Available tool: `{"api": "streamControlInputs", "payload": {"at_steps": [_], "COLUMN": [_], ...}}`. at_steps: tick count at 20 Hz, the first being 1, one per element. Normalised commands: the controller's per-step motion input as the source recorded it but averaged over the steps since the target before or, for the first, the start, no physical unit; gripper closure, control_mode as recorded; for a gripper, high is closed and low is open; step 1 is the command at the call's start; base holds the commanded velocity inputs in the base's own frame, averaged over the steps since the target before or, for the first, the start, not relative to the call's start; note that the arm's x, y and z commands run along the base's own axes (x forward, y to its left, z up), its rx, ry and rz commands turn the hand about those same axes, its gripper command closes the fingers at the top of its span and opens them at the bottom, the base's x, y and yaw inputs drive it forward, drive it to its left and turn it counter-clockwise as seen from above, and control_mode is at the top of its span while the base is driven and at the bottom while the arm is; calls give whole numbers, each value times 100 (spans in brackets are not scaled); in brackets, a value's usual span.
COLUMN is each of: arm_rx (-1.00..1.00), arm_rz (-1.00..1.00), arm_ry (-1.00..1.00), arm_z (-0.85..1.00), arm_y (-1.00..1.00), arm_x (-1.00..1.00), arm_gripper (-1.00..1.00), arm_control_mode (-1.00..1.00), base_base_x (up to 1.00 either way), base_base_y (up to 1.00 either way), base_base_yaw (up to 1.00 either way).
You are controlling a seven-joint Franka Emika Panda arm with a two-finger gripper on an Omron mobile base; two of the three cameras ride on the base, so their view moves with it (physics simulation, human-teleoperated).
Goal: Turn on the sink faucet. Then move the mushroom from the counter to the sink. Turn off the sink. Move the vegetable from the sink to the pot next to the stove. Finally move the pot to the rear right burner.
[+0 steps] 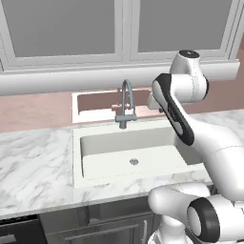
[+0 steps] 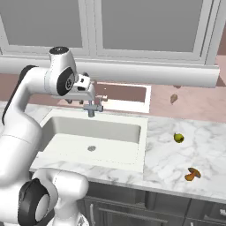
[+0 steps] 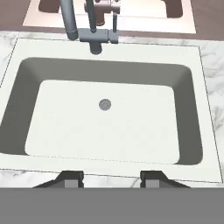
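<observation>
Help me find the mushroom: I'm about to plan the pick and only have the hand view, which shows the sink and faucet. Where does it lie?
Observer: In the right base view a brown-orange piece that looks like the mushroom lies on the marble counter, right of the sink and near the counter's front edge.
Operator: Anything close to it that I might hit?
Observer: A small yellow-green round item sits on the same counter, farther back and closer to the sink, clearly apart from the mushroom.
</observation>
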Motion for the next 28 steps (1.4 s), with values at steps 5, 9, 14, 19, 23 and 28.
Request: {"api": "streamControlInputs", "payload": {"at_steps": [5, 9, 14, 19, 23, 28], "arm_rx": [0, 0, 0, 0, 0, 0], "arm_rz": [0, 0, 0, 0, 0, 0], "arm_ry": [-3, 0, 0, 0, 0, 0], "arm_z": [-5, 0, 0, 0, 0, 0], "arm_y": [-7, 0, 0, 0, 0, 0], "arm_x": [0, 0, 0, 0, 0, 0], "arm_gripper": [-100, -100, -100, -100, -100, -100], "arm_control_mode": [100, 100, 100, 100, 100, 100], "base_base_x": [0, 0, 3, 21, 50, 68], "base_base_y": [-18, -50, -47, -29, -5, -7], "base_base_yaw": [0, -1, -2, -2, -4, -4]}}
